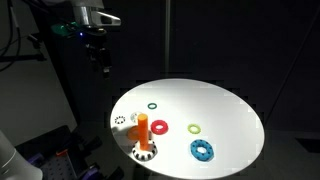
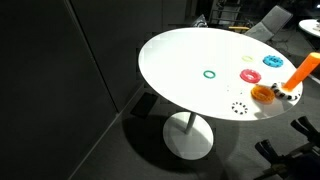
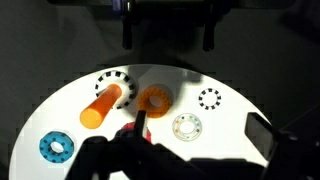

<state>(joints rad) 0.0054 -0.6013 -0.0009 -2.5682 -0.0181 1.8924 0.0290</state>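
My gripper (image 1: 101,62) hangs high above the left edge of a round white table (image 1: 235,118), open and empty; in the wrist view its two fingers (image 3: 167,38) stand wide apart at the bottom. Below it an orange peg (image 1: 143,129) stands on a white base (image 1: 143,152). The peg also shows in the wrist view (image 3: 100,107), next to an orange ring (image 3: 155,98). Around them lie a blue ring (image 1: 203,150), a red ring (image 1: 160,127), a green ring (image 1: 152,104) and a black dotted ring (image 3: 209,98).
A yellow-green ring (image 1: 194,128) and a clear ring (image 3: 187,127) also lie on the table (image 2: 170,60), which stands on a single pedestal foot (image 2: 188,135). The room around is dark. My black gripper covers much of the lower part of the wrist view.
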